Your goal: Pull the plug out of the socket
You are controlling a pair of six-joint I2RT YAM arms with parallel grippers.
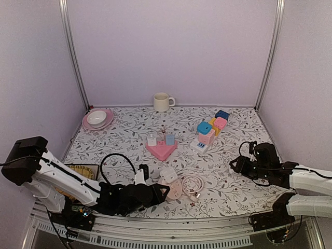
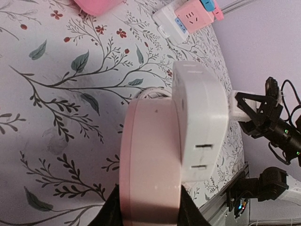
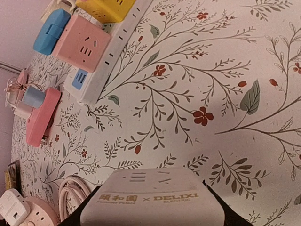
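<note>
A round pink socket point(image 1: 175, 191) lies near the table's front edge, and my left gripper point(image 1: 164, 193) is shut on its rim. In the left wrist view the socket point(image 2: 150, 155) fills the space between the dark fingers point(image 2: 109, 214). A white square plug point(image 2: 200, 122) sits seated on the socket's face point(image 1: 167, 174). My right gripper point(image 1: 234, 167) is far to the right, apart from the socket. It is shut on a second white plug block marked DELIXI point(image 3: 153, 200), which also shows in the left wrist view point(image 2: 236, 106).
A coiled pale cable point(image 1: 193, 184) lies just right of the socket. A pink triangular power strip point(image 1: 161, 149) and a white strip with coloured cube sockets point(image 1: 210, 129) sit mid-table. Behind are a white mug point(image 1: 163, 101) and a pink plate with a bowl point(image 1: 97, 119). A black cable loops point(image 1: 116, 158) at the left.
</note>
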